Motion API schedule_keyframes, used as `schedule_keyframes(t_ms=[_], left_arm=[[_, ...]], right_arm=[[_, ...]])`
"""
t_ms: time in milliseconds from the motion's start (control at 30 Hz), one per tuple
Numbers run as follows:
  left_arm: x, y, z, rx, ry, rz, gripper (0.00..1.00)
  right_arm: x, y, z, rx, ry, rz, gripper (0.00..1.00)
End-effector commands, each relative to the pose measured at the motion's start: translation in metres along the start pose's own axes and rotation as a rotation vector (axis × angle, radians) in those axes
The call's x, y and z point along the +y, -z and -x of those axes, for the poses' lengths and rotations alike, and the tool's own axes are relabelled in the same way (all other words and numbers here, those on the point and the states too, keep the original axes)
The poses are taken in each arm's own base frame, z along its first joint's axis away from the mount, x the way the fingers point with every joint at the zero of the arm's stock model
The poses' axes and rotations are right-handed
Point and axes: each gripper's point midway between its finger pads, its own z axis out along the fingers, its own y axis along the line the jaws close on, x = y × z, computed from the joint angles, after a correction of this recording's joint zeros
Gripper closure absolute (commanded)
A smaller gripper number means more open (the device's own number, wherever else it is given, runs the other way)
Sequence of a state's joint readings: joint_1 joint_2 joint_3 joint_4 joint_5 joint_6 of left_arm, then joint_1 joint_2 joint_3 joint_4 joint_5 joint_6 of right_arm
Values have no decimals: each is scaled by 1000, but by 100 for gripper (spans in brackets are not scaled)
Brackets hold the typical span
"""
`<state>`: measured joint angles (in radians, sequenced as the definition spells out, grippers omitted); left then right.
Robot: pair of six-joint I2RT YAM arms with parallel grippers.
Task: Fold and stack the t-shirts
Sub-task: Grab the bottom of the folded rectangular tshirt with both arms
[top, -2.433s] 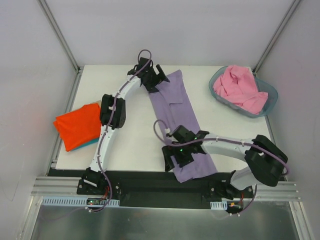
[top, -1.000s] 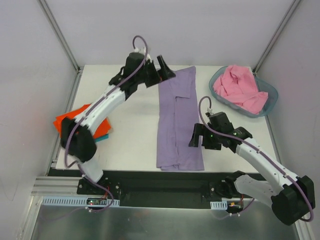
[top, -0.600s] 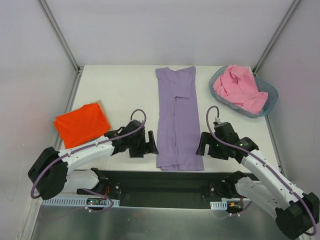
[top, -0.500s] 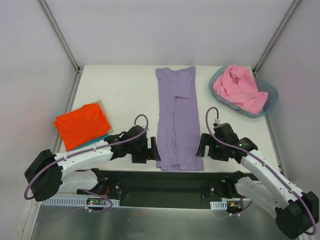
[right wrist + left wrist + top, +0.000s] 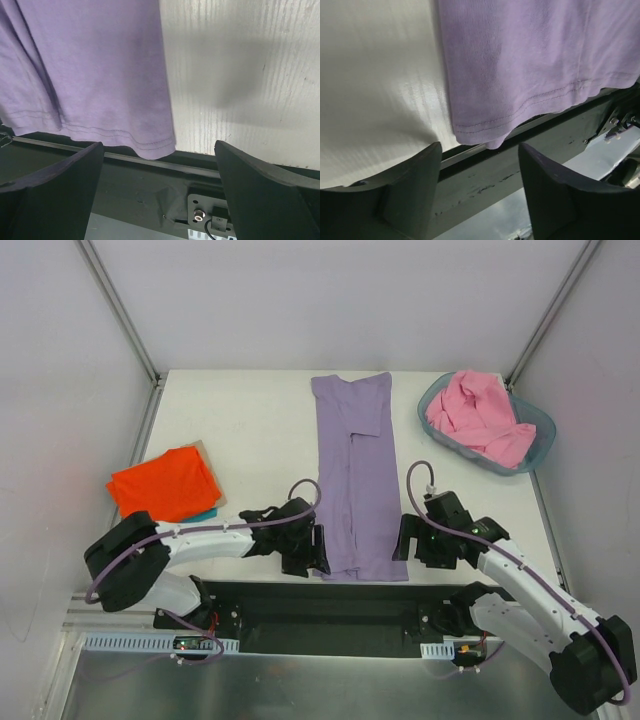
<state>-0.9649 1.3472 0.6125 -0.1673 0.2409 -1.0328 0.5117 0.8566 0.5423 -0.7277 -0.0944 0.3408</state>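
Both low at lavender t-shirt hem | left arm stretched inward, left tool parted | right arm mirrored, right tool gaping

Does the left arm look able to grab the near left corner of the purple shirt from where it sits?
Probably yes. The left gripper sits right at the lavender t-shirt, with its jaws apart on either side of the hem corner. Nothing else lies between them.
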Motion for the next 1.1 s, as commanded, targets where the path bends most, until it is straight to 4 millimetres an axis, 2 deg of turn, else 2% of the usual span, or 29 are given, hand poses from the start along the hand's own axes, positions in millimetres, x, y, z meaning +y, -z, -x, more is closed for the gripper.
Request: schedule_keyframes(t_ms=[0,100,133,200,233,333,500,567,633,667,700,767,833,967,1033,1067], left_arm=[[-19,-9,-6,63,-44,-32,46],[-17,-14,-8,78,-44,-15,55],[-18,-14,-8,82,-48,-15,64],[-21,-17,-7,87,-61,-15,72],[-22,-17,-9,97,-68,-17,82],[-18,-21,-12,116,-64,-6,100],[-4,-21,-20,135,-34,22,100],[-2,-21,-22,136,-28,25,100],[0,-21,-22,132,-24,27,100],[0,-20,-22,134,-24,24,100],[0,-20,-23,135,-20,27,100],[0,-20,-23,133,-21,24,100],[0,-20,-22,128,-22,25,100],[0,-20,-21,122,-25,25,100],[0,-19,-21,122,-26,24,100],[0,-19,-21,122,-24,23,100]], right_arm=[[-5,-6,-9,22,-16,-7,3],[-8,-11,-15,40,-24,-4,3],[-7,-13,-17,49,-30,4,3],[-8,-15,-22,66,-32,6,3],[-7,-15,-23,72,-34,10,3],[-7,-17,-32,109,-44,19,3],[-6,-22,-47,159,-68,53,2],[-3,-24,-47,159,-64,73,1],[-1,-29,-45,159,-73,76,5],[1,-30,-45,161,-74,84,10],[6,-31,-45,175,-80,112,22],[11,-32,-46,190,-79,132,34],[11,-33,-47,196,-80,133,38],[11,-36,-44,183,-84,131,64],[14,-37,-41,172,-69,155,70],[15,-37,-42,173,-63,162,80]])
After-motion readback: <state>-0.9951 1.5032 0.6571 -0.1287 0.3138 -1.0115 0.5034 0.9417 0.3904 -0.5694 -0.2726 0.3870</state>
